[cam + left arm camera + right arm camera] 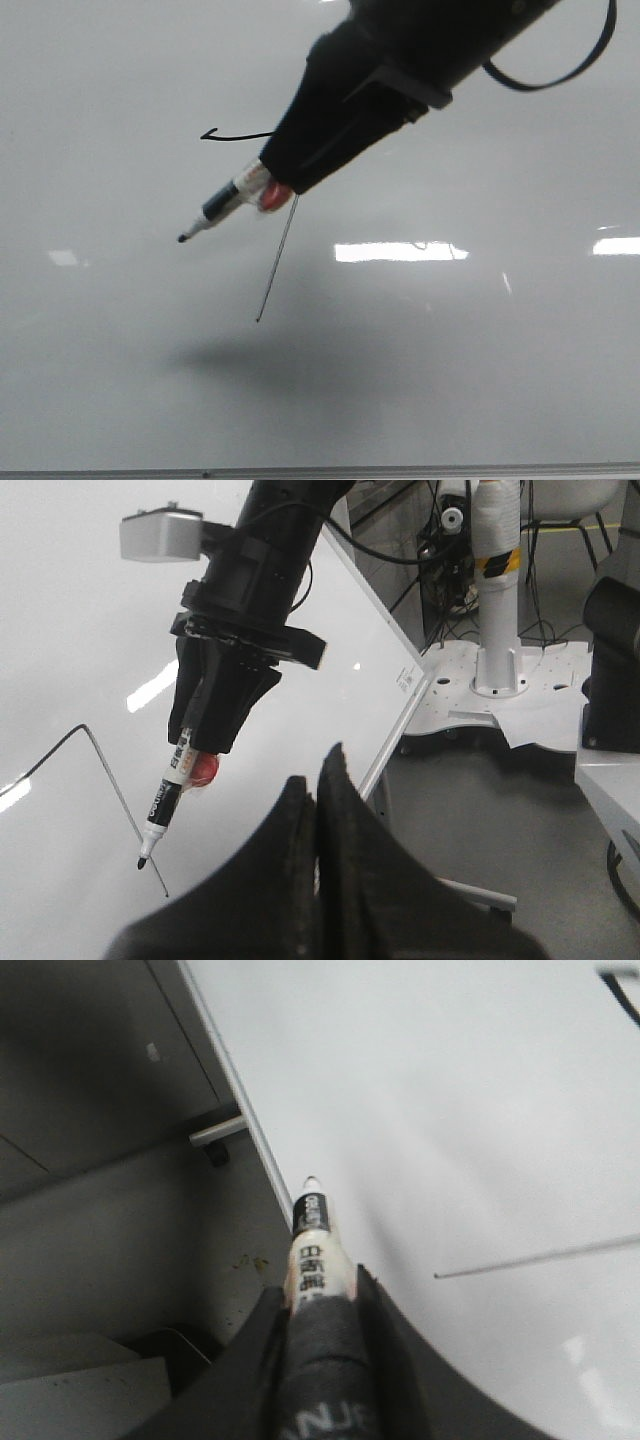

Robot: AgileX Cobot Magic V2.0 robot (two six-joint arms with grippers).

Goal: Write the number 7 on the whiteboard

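Note:
The whiteboard [120,380] fills the front view. The number 7 [277,262] is drawn on it: a hooked top bar partly hidden behind my right gripper and a long thin stem slanting down. It also shows in the left wrist view [110,780] and the stem end in the right wrist view [540,1258]. My right gripper [268,178] is shut on a black-and-white marker [215,208], whose tip is off the board, left of the stem. The marker shows in the right wrist view [312,1245] between the jaws. My left gripper [315,775] is shut and empty, beside the board's edge.
The whiteboard's grey frame edge [400,470] runs along the bottom. Bright light reflections [400,251] lie on the board. In the left wrist view a white robot base [495,695] and cables stand beyond the board's edge. A grey floor [120,1210] lies below the board.

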